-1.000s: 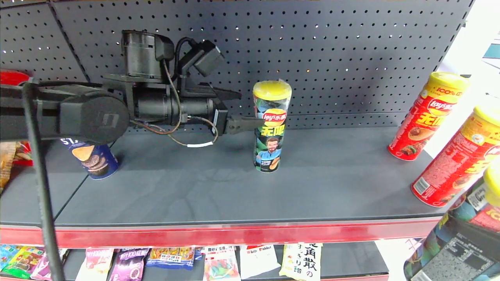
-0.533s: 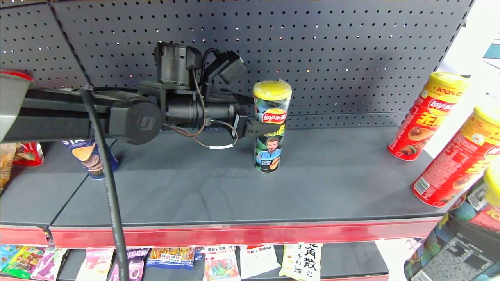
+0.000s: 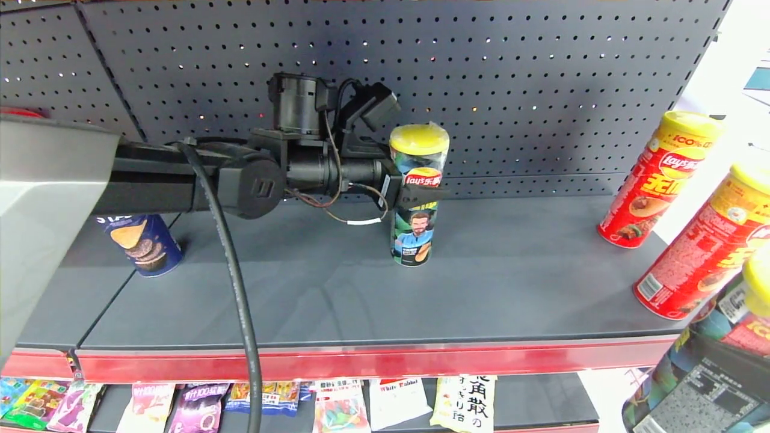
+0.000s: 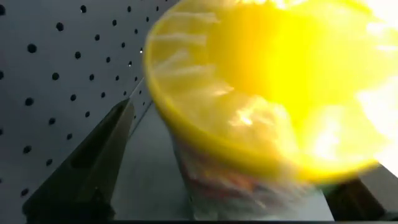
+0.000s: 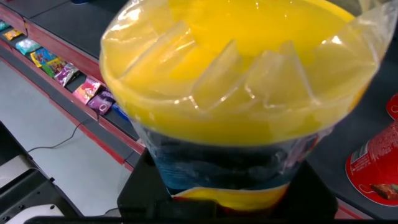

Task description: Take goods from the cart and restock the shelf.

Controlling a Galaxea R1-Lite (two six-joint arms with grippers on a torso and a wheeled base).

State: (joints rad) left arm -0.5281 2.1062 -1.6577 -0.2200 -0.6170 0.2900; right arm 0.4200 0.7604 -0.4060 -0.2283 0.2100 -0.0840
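Two cans matter here.

Head view: the green can stands upright on the shelf, about midway along and toward the far side. Its lid is up, its long axis is vertical and its printed face looks at the near edge. The left gripper comes in level from the left and straddles the can just under the lid. One finger crosses the near face and the other is hidden behind. A blue can stands well to the left, and red cans stand at the right end.

Left wrist view: the green can sits between the fingers of the left gripper. Bare shelf shows between the finger and the can's wall, so the jaws are wide, around the can and not pressing it. Any squeeze would run across the can's axis, and the way out is back to the left.

Right wrist view: the right gripper clamps a second can below its lid. Snack packets lie beyond it. The left arm is plainly the nearer one to the green can.
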